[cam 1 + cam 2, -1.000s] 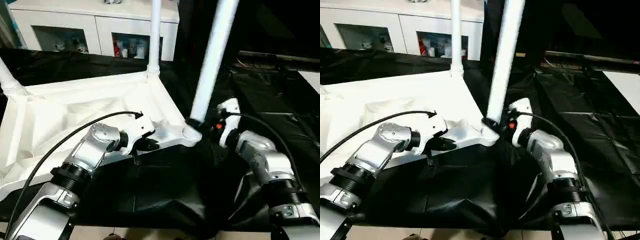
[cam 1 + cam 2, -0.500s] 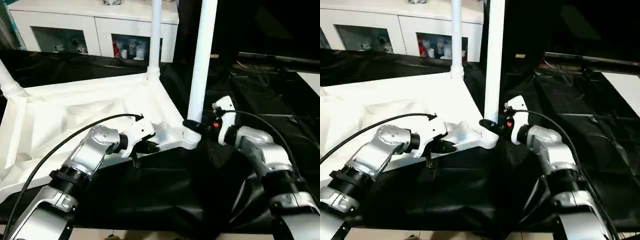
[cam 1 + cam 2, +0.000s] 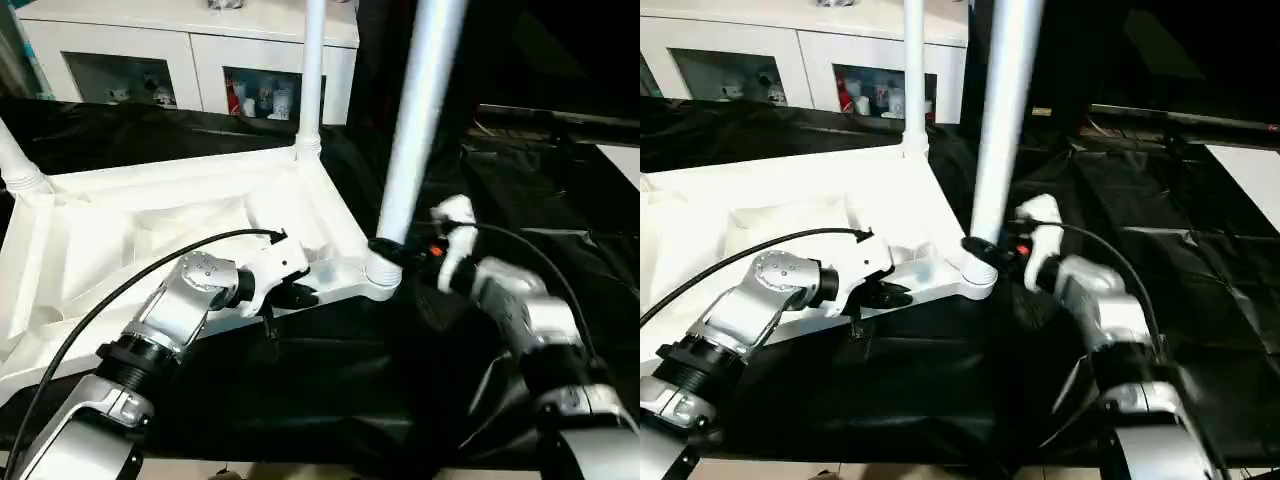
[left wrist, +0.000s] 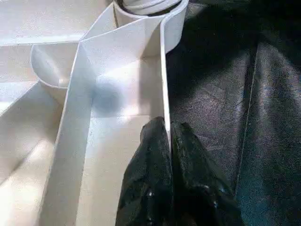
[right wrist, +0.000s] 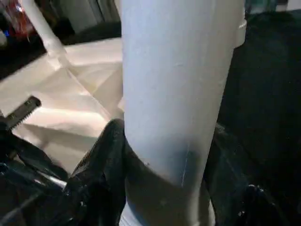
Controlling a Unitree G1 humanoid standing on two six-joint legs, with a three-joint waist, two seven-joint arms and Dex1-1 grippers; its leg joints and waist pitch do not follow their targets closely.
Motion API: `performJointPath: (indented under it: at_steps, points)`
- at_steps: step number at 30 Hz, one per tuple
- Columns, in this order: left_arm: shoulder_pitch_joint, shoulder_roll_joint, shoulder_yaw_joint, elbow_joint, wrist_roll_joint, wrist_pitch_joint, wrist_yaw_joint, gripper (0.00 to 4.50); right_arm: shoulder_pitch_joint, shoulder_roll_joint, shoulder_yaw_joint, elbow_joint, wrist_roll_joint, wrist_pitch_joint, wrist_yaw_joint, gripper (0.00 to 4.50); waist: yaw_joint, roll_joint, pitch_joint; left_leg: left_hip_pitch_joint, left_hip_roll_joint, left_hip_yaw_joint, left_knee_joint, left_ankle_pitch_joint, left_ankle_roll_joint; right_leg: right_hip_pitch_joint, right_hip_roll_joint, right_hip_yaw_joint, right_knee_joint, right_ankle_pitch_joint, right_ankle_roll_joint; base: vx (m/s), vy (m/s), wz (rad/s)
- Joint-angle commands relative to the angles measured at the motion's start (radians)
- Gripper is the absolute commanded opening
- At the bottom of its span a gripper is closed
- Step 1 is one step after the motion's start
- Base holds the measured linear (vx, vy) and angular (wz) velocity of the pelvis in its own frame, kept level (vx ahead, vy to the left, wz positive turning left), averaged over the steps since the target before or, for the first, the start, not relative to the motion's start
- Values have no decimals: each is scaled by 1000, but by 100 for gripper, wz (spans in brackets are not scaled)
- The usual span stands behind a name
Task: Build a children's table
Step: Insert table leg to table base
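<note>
a room in a home, set up for robot work

at 11 o'clock stands a white sideboard with glass-fronted compartments holding small toys and figures; the work surface is covered with black sheeting.

Both silver forearms reach forward, the left gripper with its 2 black fingers pinched together on a thin white wall, the right gripper with fingers spread around a white tube.
</note>
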Motion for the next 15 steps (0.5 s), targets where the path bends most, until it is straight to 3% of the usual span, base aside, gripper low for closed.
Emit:
performJointPath:
  at_steps: [1,9,10,15]
  points:
    - [7,-13,-2,5,-2,-32,13,0,56,21,-2,56,-9,-22,-5,187,0,9,-63,13,23,-5,-70,-231,12,46,-69,38,-82,-306,-197,0,0,0]
    - [5,-11,12,5,6,-51,36,0,121,68,-11,82,-23,-150,-17,187,-1,14,-61,15,24,-11,-78,-279,3,43,-69,36,-88,-363,-184,0,0,0]
    - [4,-11,14,5,6,-51,37,0,137,73,-10,92,-35,-203,-25,187,0,12,-61,16,25,-10,-78,-283,3,42,-70,36,-89,-366,-183,0,0,0]
    - [4,-15,17,9,5,-61,49,0,171,81,-22,122,-55,-294,-37,187,1,13,-60,14,24,-9,-80,-285,6,42,-70,37,-89,-363,-185,0,0,0]
